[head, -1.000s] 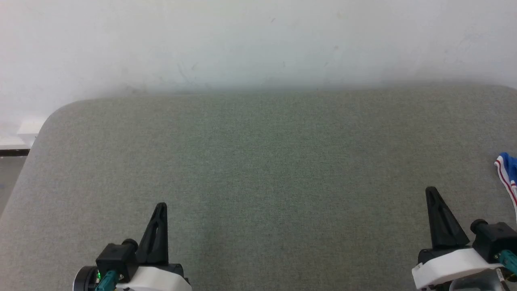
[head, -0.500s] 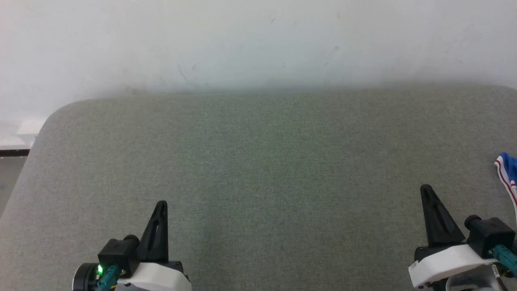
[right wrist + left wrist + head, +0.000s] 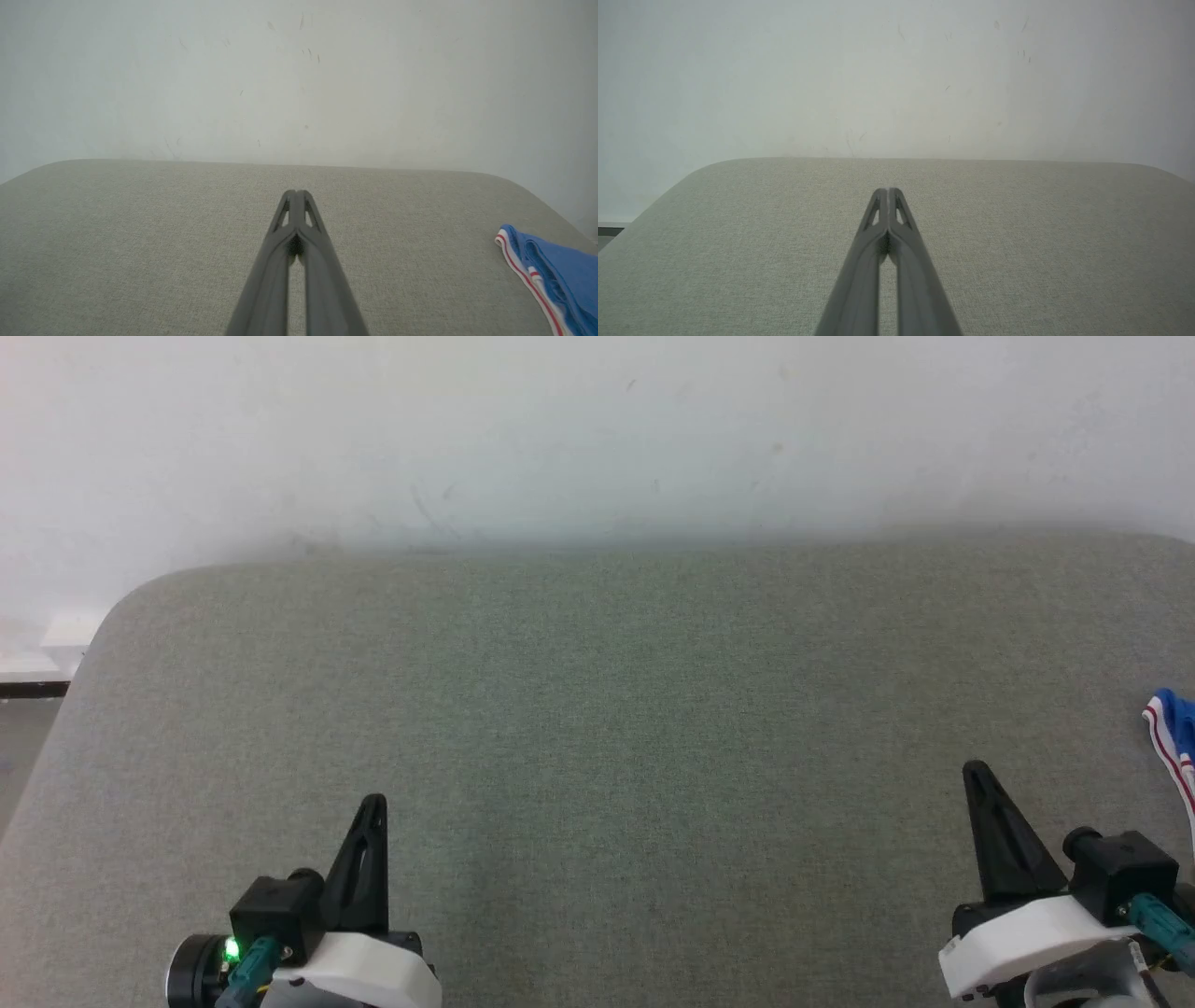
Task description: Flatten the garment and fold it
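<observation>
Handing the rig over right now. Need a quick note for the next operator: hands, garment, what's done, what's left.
Left hand: shut, empty, over the near left of the grey padded surface.
Right hand: shut, empty, near right, apart from the garment.
The garment lies bunched at the surface's right side, cut off by the picture edge; blue cloth with red-and-white trim shows.
Done: nothing; not flattened, not folded.
Left: probably pull it to the middle, spread it flat, then fold.

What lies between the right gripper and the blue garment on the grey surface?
Only bare grey surface. The right wrist view shows it: nothing lies between the shut right gripper and the garment.
</observation>
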Controlling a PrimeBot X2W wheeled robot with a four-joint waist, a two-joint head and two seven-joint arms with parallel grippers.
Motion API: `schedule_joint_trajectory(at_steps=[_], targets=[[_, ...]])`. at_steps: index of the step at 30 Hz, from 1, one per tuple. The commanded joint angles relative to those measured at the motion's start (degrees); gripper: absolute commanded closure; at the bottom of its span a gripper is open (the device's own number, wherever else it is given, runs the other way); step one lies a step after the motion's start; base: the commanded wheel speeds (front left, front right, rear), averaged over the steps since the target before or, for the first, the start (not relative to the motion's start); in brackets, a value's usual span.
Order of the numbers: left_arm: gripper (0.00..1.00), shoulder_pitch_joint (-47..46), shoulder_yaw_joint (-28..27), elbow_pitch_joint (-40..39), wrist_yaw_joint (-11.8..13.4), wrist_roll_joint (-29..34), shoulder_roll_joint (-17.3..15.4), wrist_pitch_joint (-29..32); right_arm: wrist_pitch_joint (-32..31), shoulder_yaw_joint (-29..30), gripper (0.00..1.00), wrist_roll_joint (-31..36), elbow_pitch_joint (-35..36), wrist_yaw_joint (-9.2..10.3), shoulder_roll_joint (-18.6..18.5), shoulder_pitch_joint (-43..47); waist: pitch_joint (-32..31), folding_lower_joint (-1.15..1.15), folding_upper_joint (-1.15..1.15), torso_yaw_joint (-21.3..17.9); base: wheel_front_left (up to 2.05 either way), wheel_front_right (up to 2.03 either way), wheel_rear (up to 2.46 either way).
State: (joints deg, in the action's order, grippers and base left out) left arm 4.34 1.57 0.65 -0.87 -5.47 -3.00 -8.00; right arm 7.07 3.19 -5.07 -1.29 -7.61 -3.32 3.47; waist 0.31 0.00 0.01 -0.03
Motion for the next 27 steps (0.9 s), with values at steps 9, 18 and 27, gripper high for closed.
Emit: schedule_joint_trajectory(at_steps=[9,18,27], targets=[[1.0,-1.5,-0.5,-0.3,0.4,1.2,0.1,1.2,-1.1,-0.6,1.0,1.3,0.5,0.06,0.2,-1.2,0.0,0.0,-0.01,0.0,0.0,0.0,0.0],[1.0,-2.0,-0.7,-0.3,0.5,1.8,0.1,2.3,-2.1,-1.0,1.0,1.8,0.6,0.07,0.3,-1.6,-0.1,0.0,-0.01,0.0,0.0,0.0,0.0],[1.0,-2.4,-0.8,-0.4,0.6,2.5,0.1,3.3,-3.0,-1.4,1.0,2.4,0.7,0.08,0.3,-1.9,-0.1,0.0,-0.01,0.0,0.0,0.0,0.0]])
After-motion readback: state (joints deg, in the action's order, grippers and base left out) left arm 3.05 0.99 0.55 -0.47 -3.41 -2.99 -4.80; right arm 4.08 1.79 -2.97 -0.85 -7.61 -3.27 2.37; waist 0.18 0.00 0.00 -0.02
